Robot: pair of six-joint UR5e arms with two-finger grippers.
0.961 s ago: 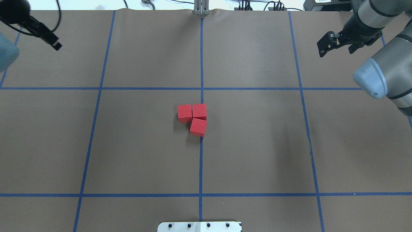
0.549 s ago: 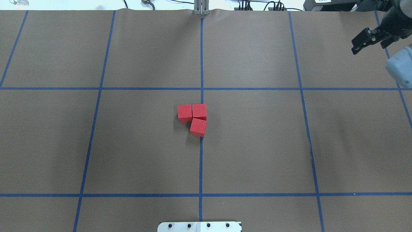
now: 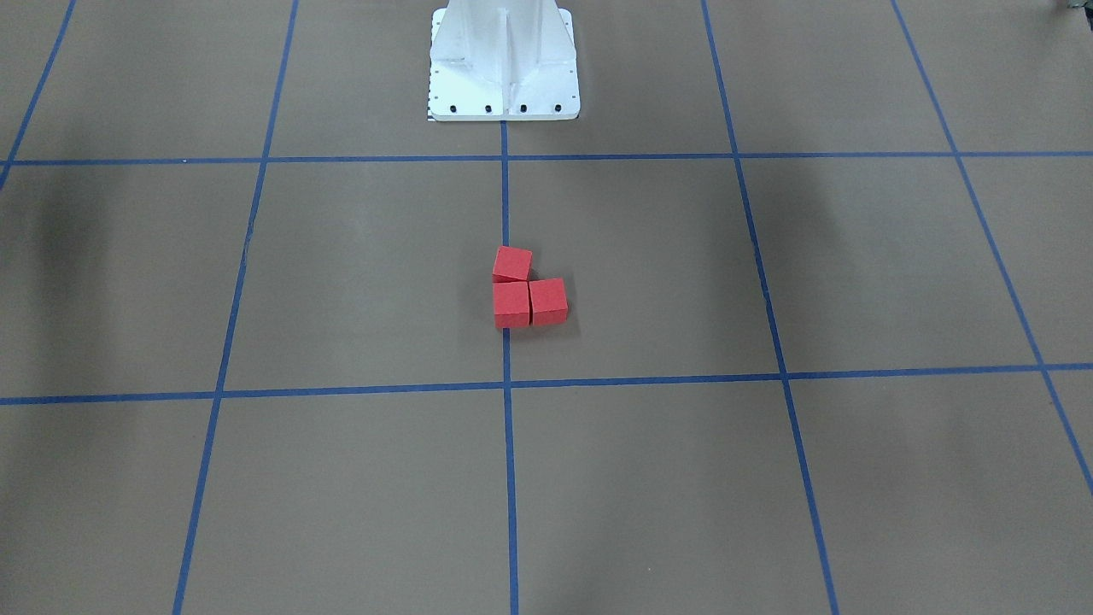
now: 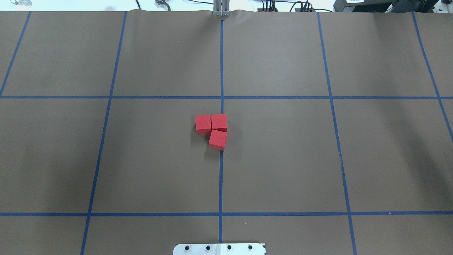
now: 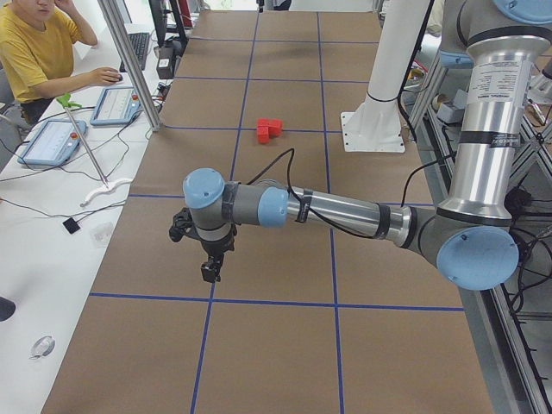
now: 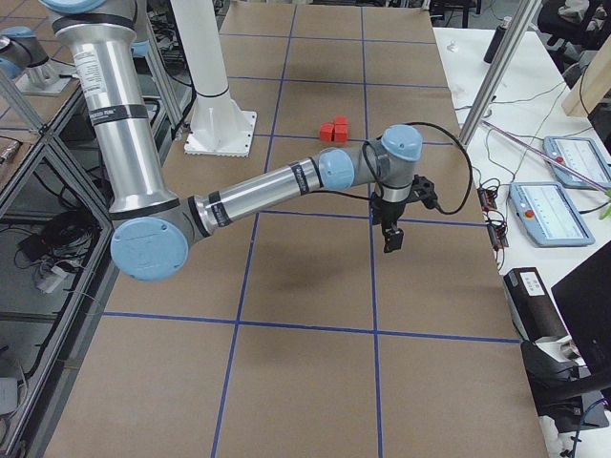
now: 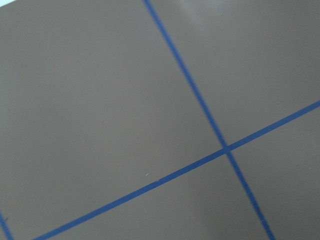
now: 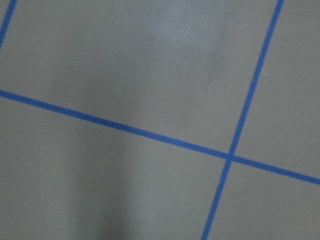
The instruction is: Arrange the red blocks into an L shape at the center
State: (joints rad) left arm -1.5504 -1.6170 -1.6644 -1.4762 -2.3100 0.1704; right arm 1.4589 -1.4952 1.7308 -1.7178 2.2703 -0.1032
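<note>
My left pincer (image 5: 209,274) pointed down over the brown paper (image 5: 285,345), well out toward the table's left end; it only showed in the left side view, with the fingers wide apart. Same story for my right pincer (image 6: 390,245): pointing down near the opposite end, seen in the right side view and just at the top edge of the left one, fingers wide apart. Neither showed in the overhead or front views. Nothing visibly held by either. The left wrist camera saw only bare paper and a blue tape crossing (image 7: 226,148); the right wrist camera likewise saw paper and a tape crossing (image 8: 230,157). Both pincers sat well apart from the red blocks (image 4: 214,130). The blocks lay in the center (image 4: 247,156), all three on the paper, in an L. In the overhead view the far left block (image 4: 203,123) and far right block (image 4: 219,121) sat side by side, touching; the near block (image 4: 218,139) sat on the robot's side of the far right one, touching it, slightly rotated. The far right and near blocks covered the middle tape line (image 4: 221,184); the far left one lay just to my left of it. The white base plate (image 4: 219,249) sat on the same line at the near edge, well clear of the blocks. A person in a yellow shirt (image 5: 33,53) sat at the side desk beyond the paper's edge.
</note>
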